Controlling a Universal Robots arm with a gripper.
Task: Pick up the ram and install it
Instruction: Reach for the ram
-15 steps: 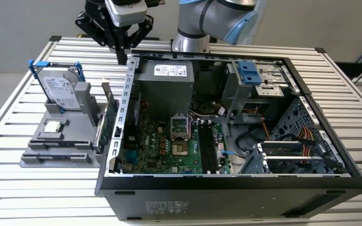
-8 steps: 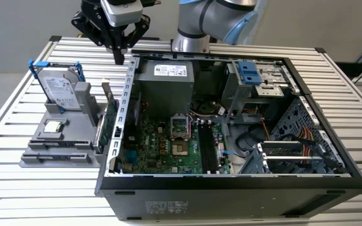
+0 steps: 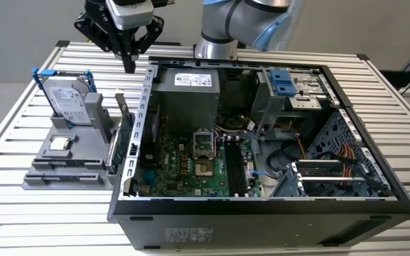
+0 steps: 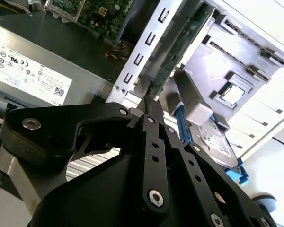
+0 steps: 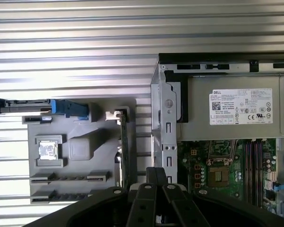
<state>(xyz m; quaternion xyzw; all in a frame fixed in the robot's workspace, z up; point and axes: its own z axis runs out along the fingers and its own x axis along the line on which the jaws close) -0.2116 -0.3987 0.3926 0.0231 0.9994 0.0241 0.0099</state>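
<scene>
- My jaws are pressed together, fingertips (image 3: 128, 65) meeting in one point with nothing between them, touching nothing.
- In the exterior view they hang in open air above the far end of the gray holder (image 3: 100, 113), close to the corner of the computer case (image 3: 147, 101).
- The ram (image 5: 69, 178) sits on edge in a slotted row of that holder, beyond the processor chip (image 5: 48, 151) from the hard drive (image 3: 70, 104), well apart from my fingertips. I cannot make out its chips.
- The first wrist view looks straight down and puts my fingertips over the narrow gap between the upright expansion card (image 5: 124, 151) and the case wall.
- The second wrist view looks past my linkage along that same wall and shows the card's green edge, while the exterior view shows its face.
- The exterior and first wrist views show the motherboard (image 3: 183, 170) with its dark slots across the case floor.
- The power supply (image 5: 236, 106) lies just inside the case wall.
- The card and the wall are tight edges, one on each side. The slatted bench (image 3: 20, 213) lies open around the holder.
</scene>
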